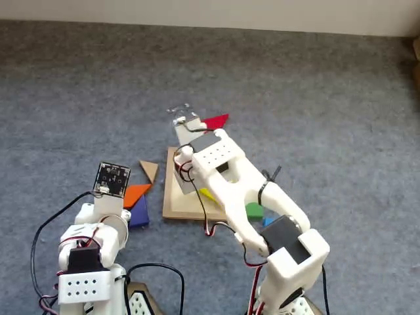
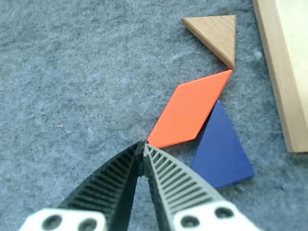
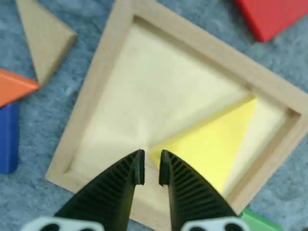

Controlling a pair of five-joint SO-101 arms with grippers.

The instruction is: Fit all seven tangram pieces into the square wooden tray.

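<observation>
Grey, felt-like carpet covers the table up to a pale wall strip along its far edge, and the square wooden tray (image 1: 173,200) lies near the carpet's middle with a yellow triangle (image 3: 211,139) tucked into one corner. My left pincer (image 2: 143,145) is closed and empty, its tips at a corner of the orange parallelogram (image 2: 190,110), which lies between the plain wooden triangle (image 2: 215,33) and the blue triangle (image 2: 221,144) beside the tray's left edge. My right pincer (image 3: 150,168) hangs over the tray, jaws a sliver apart and holding nothing, with a red piece (image 1: 216,121) past the tray's far edge.

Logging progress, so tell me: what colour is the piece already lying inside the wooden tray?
Yellow. The triangle lies in the tray, clearest in the right wrist view.
</observation>
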